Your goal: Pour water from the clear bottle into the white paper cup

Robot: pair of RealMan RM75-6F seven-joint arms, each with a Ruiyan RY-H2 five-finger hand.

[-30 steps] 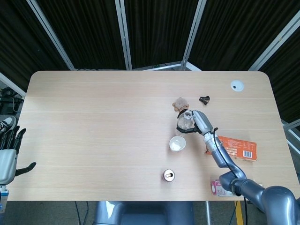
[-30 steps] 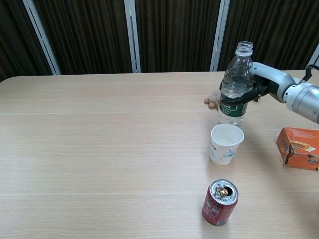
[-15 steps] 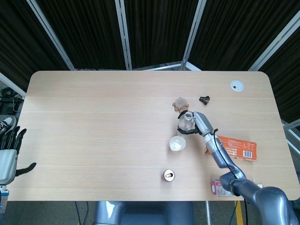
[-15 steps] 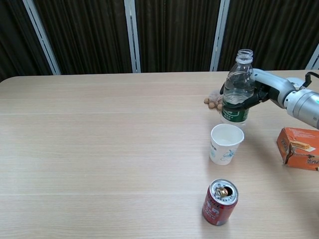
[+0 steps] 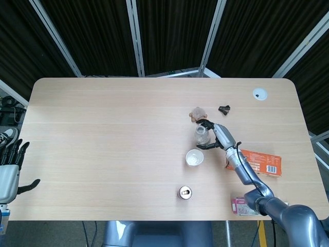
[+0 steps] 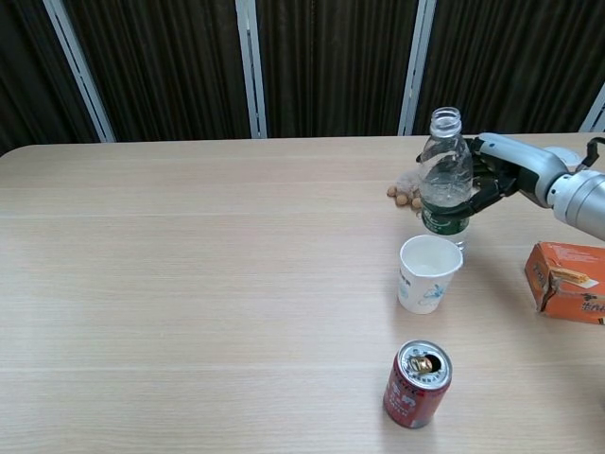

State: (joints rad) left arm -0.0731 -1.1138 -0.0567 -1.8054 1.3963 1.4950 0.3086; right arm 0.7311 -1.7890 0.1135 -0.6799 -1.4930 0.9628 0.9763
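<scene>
The clear bottle (image 6: 444,180), uncapped and with a green label, stands upright on the table just behind the white paper cup (image 6: 428,272). From above the bottle (image 5: 201,134) sits just beyond the cup (image 5: 194,157). My right hand (image 6: 493,176) is at the bottle's right side. Its fingers (image 5: 206,124) are spread on either side of the bottle and look loose around it rather than wrapped tight. My left hand (image 5: 10,165) hangs off the table's left edge with fingers apart and nothing in it.
A red drink can (image 6: 417,383) stands in front of the cup. An orange box (image 6: 569,281) lies to the right. Small brown bits (image 6: 404,196) lie behind the bottle. A dark clip (image 5: 224,108) and a white disc (image 5: 259,93) lie further back.
The bottle has come down from the air onto the table behind the cup. The right hand's fingers have spread apart from their tight wrap around it. The left hand has not moved.
</scene>
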